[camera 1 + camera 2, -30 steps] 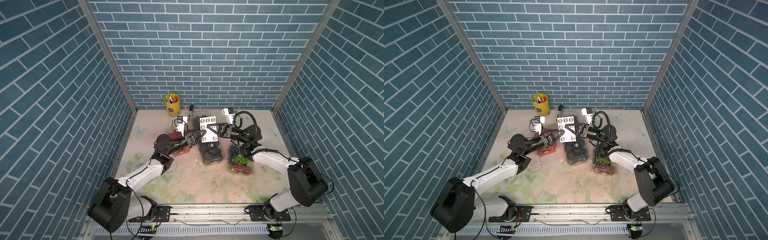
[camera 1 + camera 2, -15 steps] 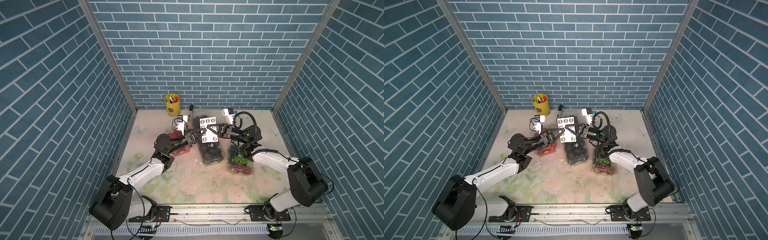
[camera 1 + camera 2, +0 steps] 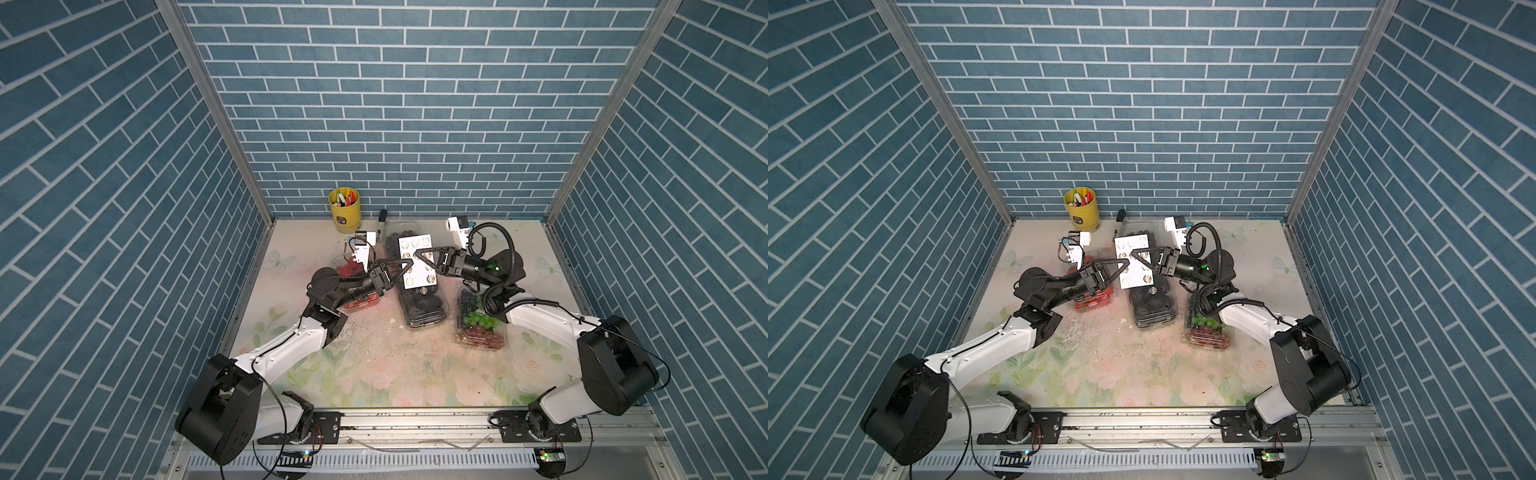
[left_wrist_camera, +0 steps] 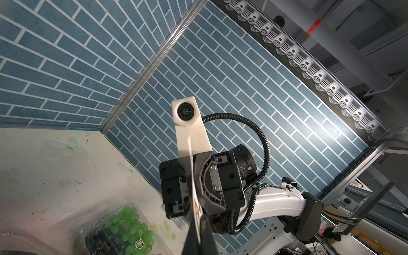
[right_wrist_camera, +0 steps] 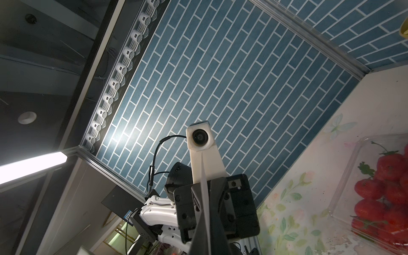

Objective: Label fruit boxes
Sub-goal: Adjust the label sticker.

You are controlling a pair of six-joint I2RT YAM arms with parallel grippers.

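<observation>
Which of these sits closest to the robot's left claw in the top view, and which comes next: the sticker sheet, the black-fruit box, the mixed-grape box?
1. sticker sheet: pinched in the left gripper, raised in the middle.
2. black-fruit box: lying under the sheet, centre.
3. mixed-grape box: off on the robot's right side.

The left hand (image 3: 1125, 264) and right hand (image 3: 1133, 254) pinch the sticker sheet (image 3: 1135, 276).

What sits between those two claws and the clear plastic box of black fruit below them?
Only the white sheet of round stickers. The left gripper and right gripper both pinch it, held over the far end of the clear plastic box of black fruit.
</observation>
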